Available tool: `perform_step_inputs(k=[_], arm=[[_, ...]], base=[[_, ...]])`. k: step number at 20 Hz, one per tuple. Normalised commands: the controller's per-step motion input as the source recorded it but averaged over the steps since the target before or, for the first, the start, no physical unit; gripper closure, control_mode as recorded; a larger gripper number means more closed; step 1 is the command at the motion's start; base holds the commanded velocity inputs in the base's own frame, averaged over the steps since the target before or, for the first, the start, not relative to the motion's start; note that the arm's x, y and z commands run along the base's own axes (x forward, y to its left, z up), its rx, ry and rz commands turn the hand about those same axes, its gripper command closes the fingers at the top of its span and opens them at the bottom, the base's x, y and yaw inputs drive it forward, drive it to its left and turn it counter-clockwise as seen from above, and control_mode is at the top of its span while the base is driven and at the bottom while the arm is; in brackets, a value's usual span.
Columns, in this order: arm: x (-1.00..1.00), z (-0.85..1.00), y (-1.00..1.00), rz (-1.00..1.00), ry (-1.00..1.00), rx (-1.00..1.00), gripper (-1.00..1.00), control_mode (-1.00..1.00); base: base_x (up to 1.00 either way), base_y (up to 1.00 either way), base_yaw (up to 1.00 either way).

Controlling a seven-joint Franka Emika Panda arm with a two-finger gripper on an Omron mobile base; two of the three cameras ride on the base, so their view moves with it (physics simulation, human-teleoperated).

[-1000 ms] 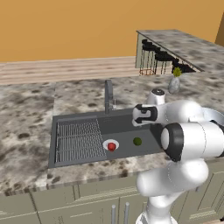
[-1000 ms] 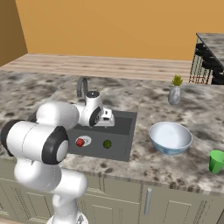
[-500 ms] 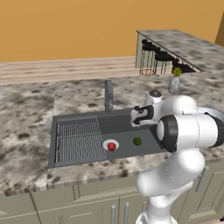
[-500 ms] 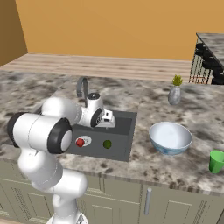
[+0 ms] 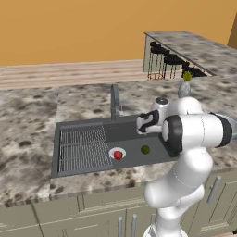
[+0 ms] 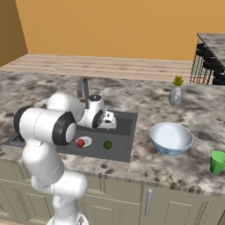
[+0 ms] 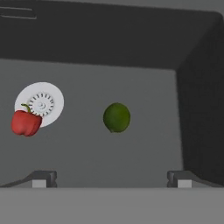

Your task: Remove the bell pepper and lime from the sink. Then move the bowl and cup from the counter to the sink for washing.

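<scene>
One sink (image 5: pixel 134 132) holds one red bell pepper (image 7: pixel 26 122), one dark green lime (image 7: pixel 116 117), one white drain ring (image 7: pixel 42 102) and one ribbed wire rack (image 5: pixel 83 148), with one dark faucet (image 5: pixel 114 98) at its back edge. On the one speckled counter (image 6: pixel 193 121) stand one wide bowl (image 6: pixel 171 138), one bright green cup (image 6: pixel 217 161) and one grey vase with a yellow-green plant (image 6: pixel 176 91). One raised stone bar (image 5: pixel 194 46) stands apart, with several dark stools (image 5: pixel 167 65) under it, too crowded to count exactly.

Was a glossy white, rounded robot arm (image 5: pixel 185 152) built of fat tubular links. Carried black ring-shaped joint bands (image 6: pixel 67 128) between links. Ended above the dark grey sink (image 5: pixel 125 134) in a white hand with two small dark finger tips (image 7: pixel 43 178).
</scene>
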Motion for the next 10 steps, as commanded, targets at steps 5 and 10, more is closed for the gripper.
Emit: perform_step_inputs(k=[5, 10], arm=[[0.16, -0.16, 0.00, -0.03, 0.00, 0.00, -1.00, -1.00], [0.16, -0.18, 0.00, -0.03, 0.00, 0.00, -1.00, -1.00]], base=[[0.00, 0.00, 0.00], [0.00, 0.00, 0.00]])
